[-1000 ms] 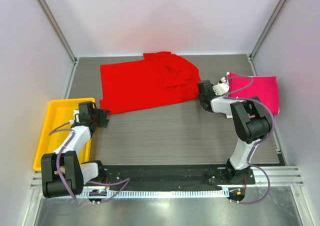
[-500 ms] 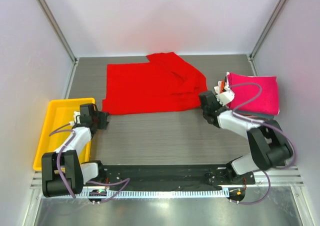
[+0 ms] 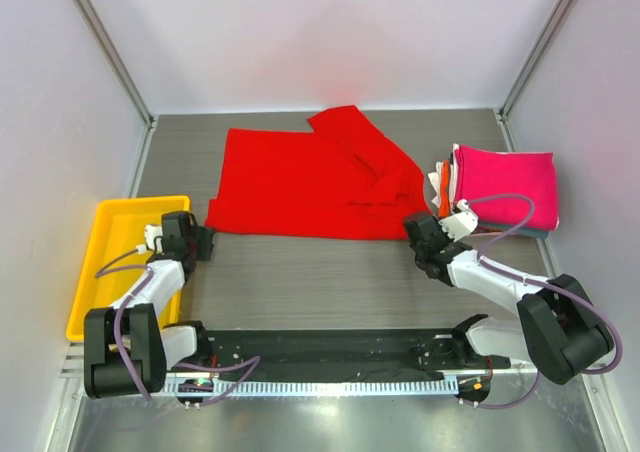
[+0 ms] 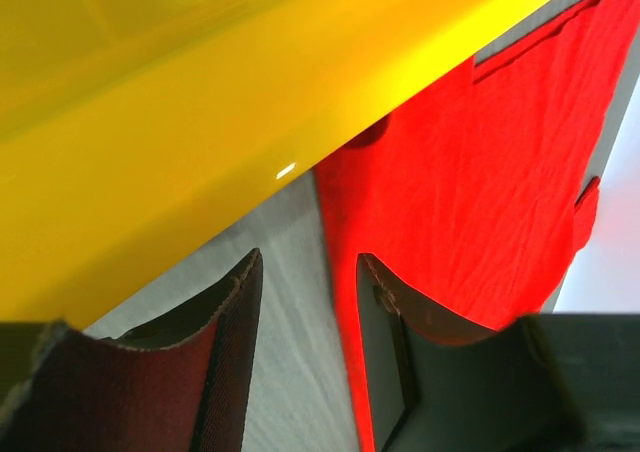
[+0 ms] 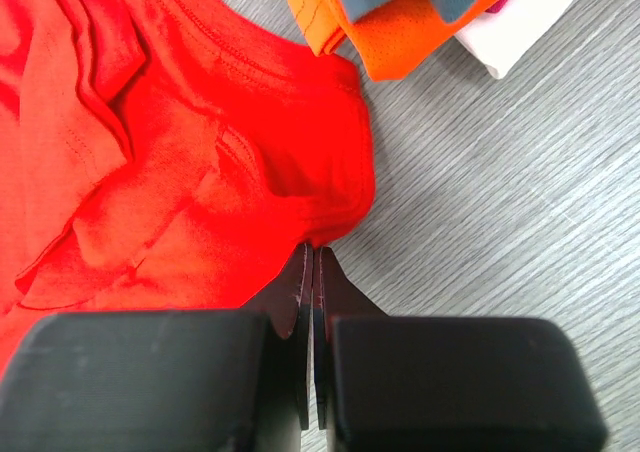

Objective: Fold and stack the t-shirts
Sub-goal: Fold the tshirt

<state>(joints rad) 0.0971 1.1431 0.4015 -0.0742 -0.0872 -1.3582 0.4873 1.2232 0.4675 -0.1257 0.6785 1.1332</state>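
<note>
Across the bench (image 3: 330, 272) the red t-shirt (image 3: 300, 182) lies spread, long axis left to right. Now the right gripper (image 5: 312, 257) pinches its near right corner, beside the folded stack (image 3: 505, 182); the left gripper (image 4: 305, 272), parted and empty, faces the near left corner just ahead.

You are looking into a robotics lab test cell: plain white panel walls (image 3: 330, 42) framed by grey aluminium corner posts (image 3: 108, 47) box in a grey wood-grain tabletop (image 3: 320, 272). Along its near edge you see a black mounting plate (image 3: 330, 344) on a slotted metal rail (image 3: 330, 384). Loose purple cables (image 3: 497, 196) loop off the hardware.
</note>
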